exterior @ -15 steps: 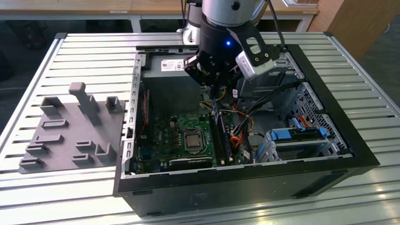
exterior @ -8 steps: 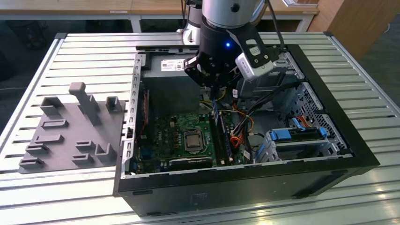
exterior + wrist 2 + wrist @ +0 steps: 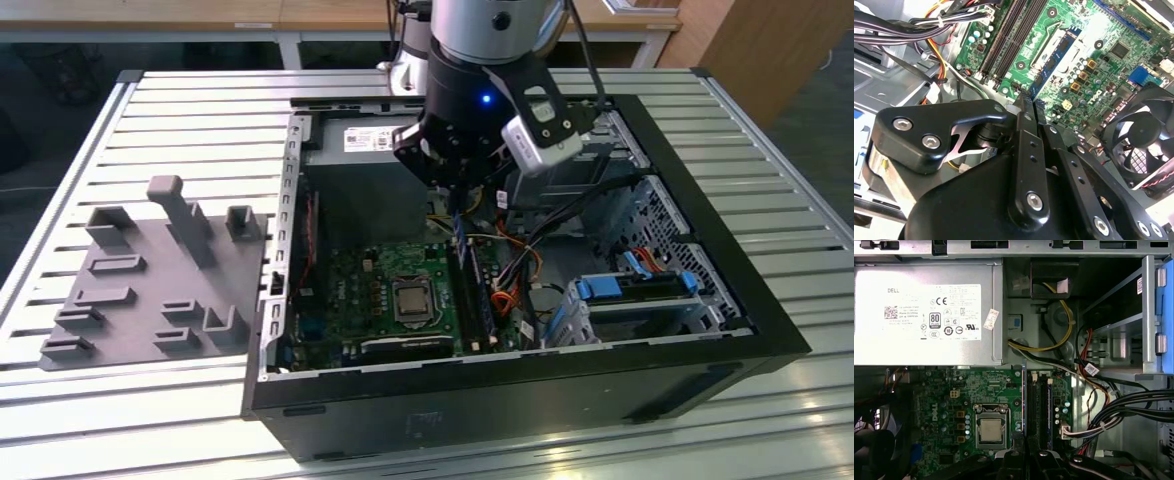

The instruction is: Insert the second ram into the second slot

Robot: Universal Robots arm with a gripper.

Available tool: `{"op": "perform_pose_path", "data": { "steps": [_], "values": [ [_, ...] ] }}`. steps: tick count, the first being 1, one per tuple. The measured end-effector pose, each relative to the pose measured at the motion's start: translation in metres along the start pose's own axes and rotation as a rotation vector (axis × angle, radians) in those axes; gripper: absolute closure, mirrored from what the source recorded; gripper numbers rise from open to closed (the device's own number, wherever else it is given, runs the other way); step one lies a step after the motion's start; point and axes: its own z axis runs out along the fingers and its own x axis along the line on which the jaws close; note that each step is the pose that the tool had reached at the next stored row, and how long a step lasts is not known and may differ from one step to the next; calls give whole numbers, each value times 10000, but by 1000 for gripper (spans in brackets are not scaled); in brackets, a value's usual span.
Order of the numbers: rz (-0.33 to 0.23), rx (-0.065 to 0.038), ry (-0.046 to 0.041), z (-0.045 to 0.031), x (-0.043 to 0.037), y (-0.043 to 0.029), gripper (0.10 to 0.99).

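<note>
Jaws closed on the ram (image 3: 1056, 55), held edge-down over the board, just beside the slots (image 3: 1009, 35); we judge it not seated. Risks: a tilted or off-line ram jams on the slot edge; the cables (image 3: 1134, 405) nearby could snag. Counts: one ram held, one fan (image 3: 1139, 135), one case (image 3: 534, 390), one counter (image 3: 200, 100); slot count unclear.

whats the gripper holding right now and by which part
The second ram, pinched across its flat faces by the gripper; where along its length is hidden.
</note>
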Motion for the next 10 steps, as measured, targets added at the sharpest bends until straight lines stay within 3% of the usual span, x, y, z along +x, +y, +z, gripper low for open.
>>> {"op": "perform_pose_path", "data": {
  "steps": [10],
  "values": [
    [0,3,-1,33,0,0,949]
  ]
}}
